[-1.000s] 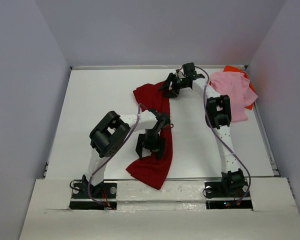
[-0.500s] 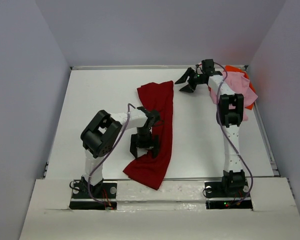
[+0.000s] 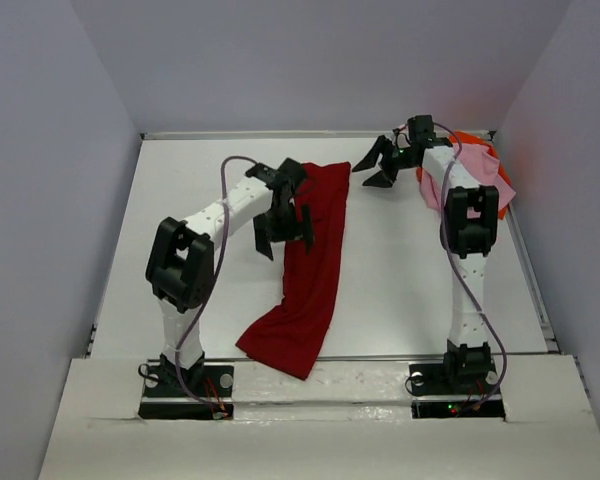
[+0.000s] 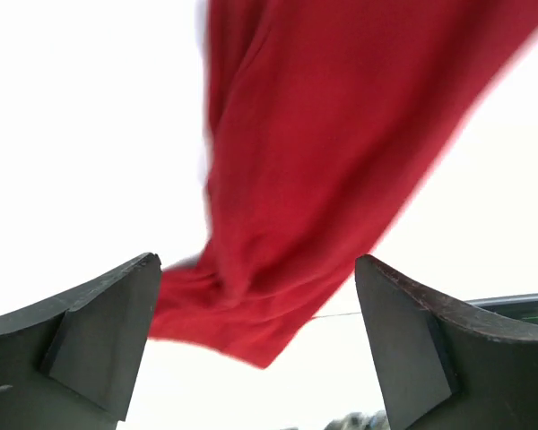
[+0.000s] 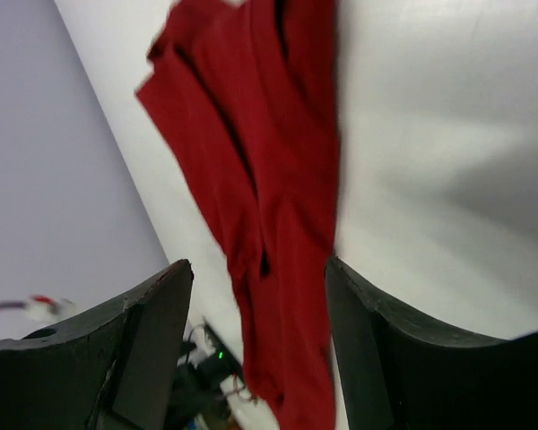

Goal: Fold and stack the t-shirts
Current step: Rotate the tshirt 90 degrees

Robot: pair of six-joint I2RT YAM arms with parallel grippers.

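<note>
Red cloth: one dark red t-shirt [image 3: 310, 260] stretches from 12 o'clock to 6 o'clock. One pink t-shirt [image 3: 480, 172] and one orange t-shirt [image 3: 470, 137] are heaped at 2 o'clock. Both the left gripper [image 3: 283, 232] and the right gripper [image 3: 372, 170] gape wide, empty.

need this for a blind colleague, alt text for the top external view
A dark red t-shirt lies in a long strip down the white table. The open left gripper hovers over its left edge; the open right gripper hangs beside the pink t-shirt and orange t-shirt, far right.
</note>
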